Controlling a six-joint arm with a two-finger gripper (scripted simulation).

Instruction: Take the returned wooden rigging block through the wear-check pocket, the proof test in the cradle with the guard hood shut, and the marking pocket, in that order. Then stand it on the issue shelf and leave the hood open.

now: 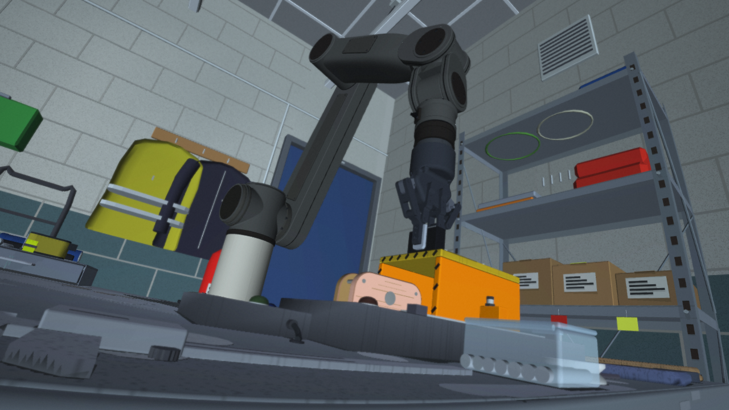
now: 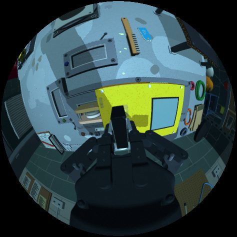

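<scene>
The wooden rigging block (image 1: 378, 289) (image 2: 89, 115) sits in the cradle, partly under the left edge of the orange-and-yellow guard hood (image 1: 451, 283) (image 2: 140, 107). Most of the block sticks out to the hood's left. The hood has a pale window in its top. A dark upright handle (image 1: 424, 237) (image 2: 119, 127) rises from the hood's top near its left edge, and my gripper (image 1: 427, 230) (image 2: 120, 140) is closed around that handle from above.
The grey fixture base (image 1: 357, 321) runs along the bench in front of the hood. Two framed pockets (image 2: 88, 57) (image 2: 58, 102) lie beyond and left of the cradle. A clear box (image 1: 530, 347) stands at the near right. A metal rack (image 1: 586, 204) rises behind.
</scene>
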